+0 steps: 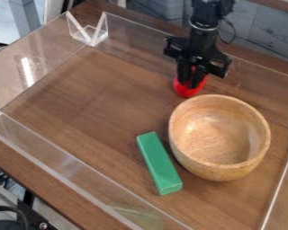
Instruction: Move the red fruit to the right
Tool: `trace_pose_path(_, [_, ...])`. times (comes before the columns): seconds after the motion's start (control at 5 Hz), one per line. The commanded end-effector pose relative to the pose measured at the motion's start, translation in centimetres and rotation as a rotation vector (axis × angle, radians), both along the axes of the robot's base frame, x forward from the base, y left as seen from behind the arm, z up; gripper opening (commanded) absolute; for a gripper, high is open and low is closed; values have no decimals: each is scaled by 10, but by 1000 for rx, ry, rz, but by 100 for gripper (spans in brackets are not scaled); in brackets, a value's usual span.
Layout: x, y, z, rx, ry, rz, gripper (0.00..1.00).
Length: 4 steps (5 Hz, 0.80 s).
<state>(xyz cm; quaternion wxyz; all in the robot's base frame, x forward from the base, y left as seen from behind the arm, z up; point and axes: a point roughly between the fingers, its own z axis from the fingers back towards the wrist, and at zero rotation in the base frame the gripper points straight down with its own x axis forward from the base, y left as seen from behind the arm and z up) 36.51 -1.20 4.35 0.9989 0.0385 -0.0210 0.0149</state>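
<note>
The rounded toy fruit (190, 87) is bright, saturated red. The round wooden bowl (220, 137) is pale tan, its interior a light honey-beige and its outer side a warmer orange-tan. The rectangular block (158, 163) is a uniform medium green, without visible pattern. The wooden tabletop (93, 112) is reddish brown with faint, darker grain streaks. The robot gripper (194, 59) is black. The transparent plastic side panels (62, 175) are colourless, with whitish edges. The wall boards (257, 28) behind are grey with darker streaks.
</note>
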Motion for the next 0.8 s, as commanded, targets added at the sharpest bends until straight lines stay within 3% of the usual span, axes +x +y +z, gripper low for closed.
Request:
trace_pose_path(0.0, [7, -5, 13, -6, -35, 33, 100])
trace_pose_path(0.2, [11, -3, 12, -6, -34, 87, 0])
trace_pose_path(0.4, [11, 1, 1, -10, -39, 66, 0])
trace_pose_path(0.6, [9, 3, -9, -17, -40, 35, 100])
